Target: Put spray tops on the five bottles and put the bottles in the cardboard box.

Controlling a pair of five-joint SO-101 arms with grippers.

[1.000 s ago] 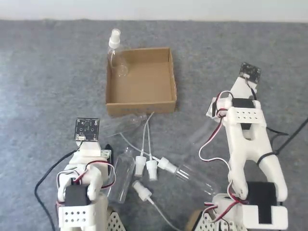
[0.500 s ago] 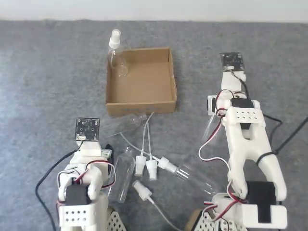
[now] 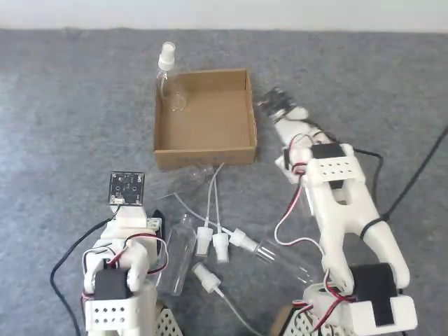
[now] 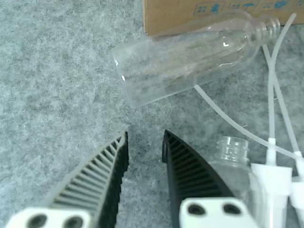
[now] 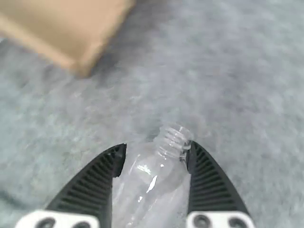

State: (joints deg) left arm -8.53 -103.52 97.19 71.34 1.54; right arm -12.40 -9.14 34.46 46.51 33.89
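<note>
- Swung left since earlier frames: right arm (image 3: 336, 171), now just beside cardboard box (image 3: 203, 152).
- Clamped by right fingers (image 5: 97, 183): uncapped bottle (image 5: 156, 175), neck protruding.
- Narrowly parted, empty: left fingers (image 4: 107, 190), over counter (image 4: 57, 95) near lying bottle (image 4: 185, 57).
- Upright at box's far left corner: capped bottle (image 3: 168, 73).
- Loose on counter between arms: spray tops (image 3: 213, 243).

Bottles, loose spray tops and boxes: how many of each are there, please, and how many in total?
Bottles: 5, one bottle in the right end effector
Loose spray tops: 4
Cardboard box: 1
Total: 10
</note>
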